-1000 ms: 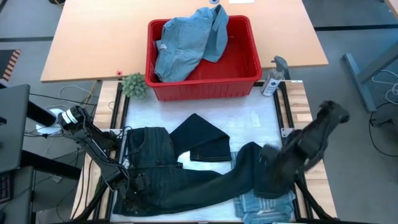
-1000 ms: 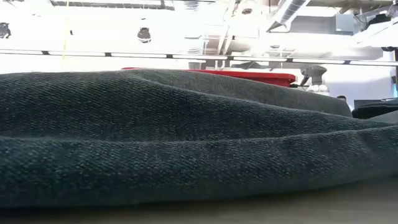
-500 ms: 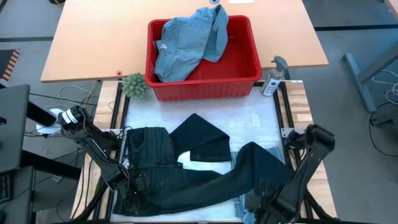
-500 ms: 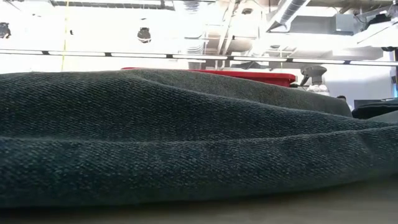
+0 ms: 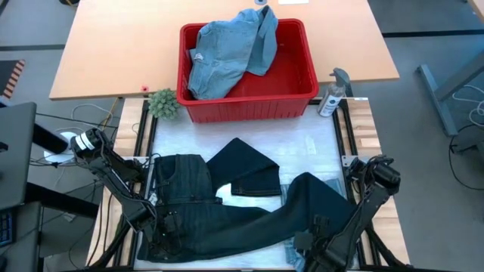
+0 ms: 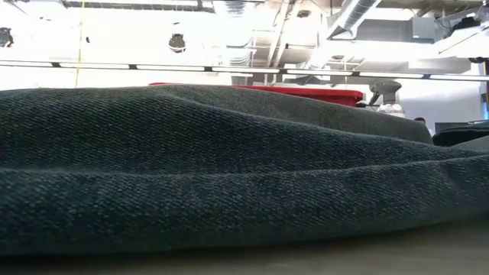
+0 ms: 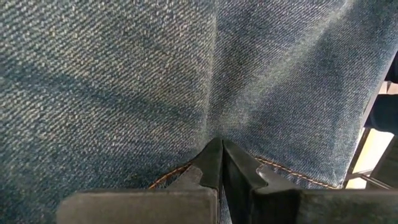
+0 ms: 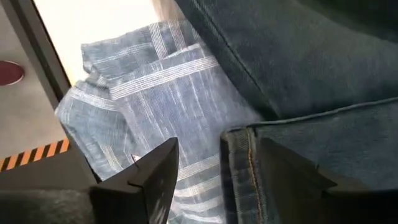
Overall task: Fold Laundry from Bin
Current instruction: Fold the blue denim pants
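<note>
- Bottom right of the high view: my right gripper (image 8: 214, 180), fingers spread, straddles the hem of the long dark navy denim trousers (image 5: 227, 215), over the blue-grey white-striped shirt (image 8: 149, 99).
- Bottom left: my left gripper (image 7: 221, 165), fingers pressed together, pinches the trousers' waist.
- I'd close on the hem alone, leaving the shirt.
- Top centre: the bright red plastic bin (image 5: 302, 91) holds a light blue denim piece (image 5: 227, 49).
- The low view is blocked by trouser cloth.
</note>
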